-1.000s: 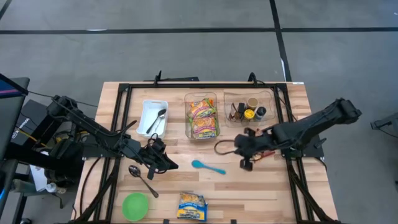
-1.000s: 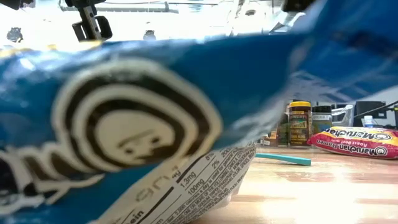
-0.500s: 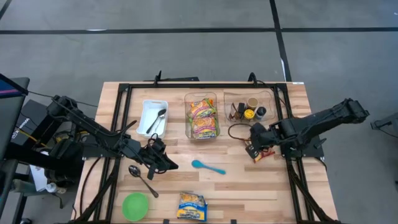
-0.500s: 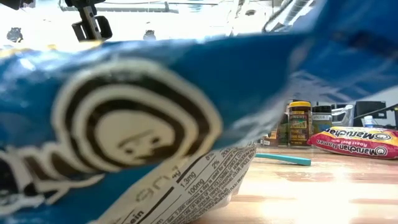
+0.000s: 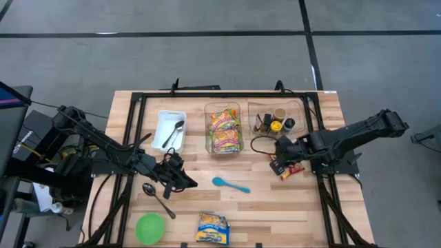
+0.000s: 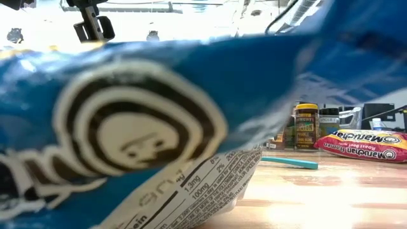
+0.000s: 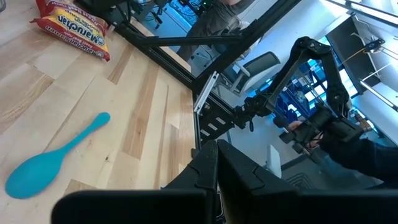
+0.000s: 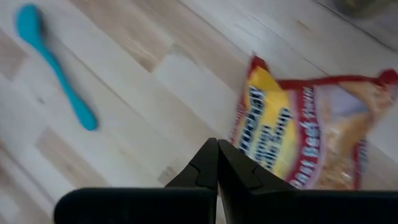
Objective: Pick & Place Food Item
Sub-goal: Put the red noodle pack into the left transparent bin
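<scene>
A red-and-yellow ramen packet (image 8: pixel 298 137) lies flat on the table's right part; it also shows in the high view (image 5: pixel 291 170) and the low view (image 6: pixel 362 145). My right gripper (image 5: pixel 274 165) is shut and empty, above the table beside the packet's left end, as the right wrist view (image 8: pixel 217 149) shows. My left gripper (image 5: pixel 187 183) waits shut and empty at the table's left middle (image 7: pixel 212 152). A blue-and-yellow snack packet (image 5: pixel 212 229) lies at the near edge and fills most of the low view (image 6: pixel 140 127).
A teal spoon (image 5: pixel 231 184) lies mid-table. A green bowl (image 5: pixel 149 228) and a metal spoon (image 5: pixel 158 198) are at the near left. At the far side stand a white tray (image 5: pixel 170 131) with a spoon, a clear bin (image 5: pixel 224 129) of ramen packets and a bin (image 5: pixel 275 120) of jars.
My right gripper has drawn back toward the table's right edge and a little toward the far edge, and is still moving. The ramen packet has stayed in place on the table.
</scene>
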`<state>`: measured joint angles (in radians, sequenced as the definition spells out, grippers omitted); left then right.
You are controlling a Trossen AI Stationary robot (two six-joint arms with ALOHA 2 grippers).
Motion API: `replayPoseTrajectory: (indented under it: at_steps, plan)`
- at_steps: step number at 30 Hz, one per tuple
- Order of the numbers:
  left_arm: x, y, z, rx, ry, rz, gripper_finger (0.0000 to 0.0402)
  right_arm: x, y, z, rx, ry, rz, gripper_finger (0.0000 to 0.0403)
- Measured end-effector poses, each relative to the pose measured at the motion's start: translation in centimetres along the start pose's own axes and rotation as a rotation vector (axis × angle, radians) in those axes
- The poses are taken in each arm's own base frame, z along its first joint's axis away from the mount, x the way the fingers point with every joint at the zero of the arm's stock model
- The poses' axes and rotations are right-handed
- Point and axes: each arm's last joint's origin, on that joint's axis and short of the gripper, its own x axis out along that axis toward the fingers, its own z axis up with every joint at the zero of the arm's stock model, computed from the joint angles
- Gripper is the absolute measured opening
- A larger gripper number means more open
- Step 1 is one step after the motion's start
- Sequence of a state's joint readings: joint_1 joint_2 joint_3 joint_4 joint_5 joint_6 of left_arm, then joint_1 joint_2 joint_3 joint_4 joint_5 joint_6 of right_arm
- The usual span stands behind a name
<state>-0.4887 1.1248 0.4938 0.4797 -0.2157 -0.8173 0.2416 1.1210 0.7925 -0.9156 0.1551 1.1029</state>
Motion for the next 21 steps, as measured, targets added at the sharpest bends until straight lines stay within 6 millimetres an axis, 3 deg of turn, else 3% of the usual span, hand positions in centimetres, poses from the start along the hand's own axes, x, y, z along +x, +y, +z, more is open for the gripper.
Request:
replayPoseTrajectory:
  at_steps: [10, 21]
  plan:
    - [0.0, 0.0, 0.0, 0.0, -0.002, 0.002, 0.0, 0.0, 0.5, 0.3, -0.026, -0.026, 0.049, 0.0]
    - [0.0, 0.0, 0.0, 0.0, -0.001, 0.001, 0.0, 0.4, -3.1, -1.8, 0.203, 0.092, -0.312, 0.0]
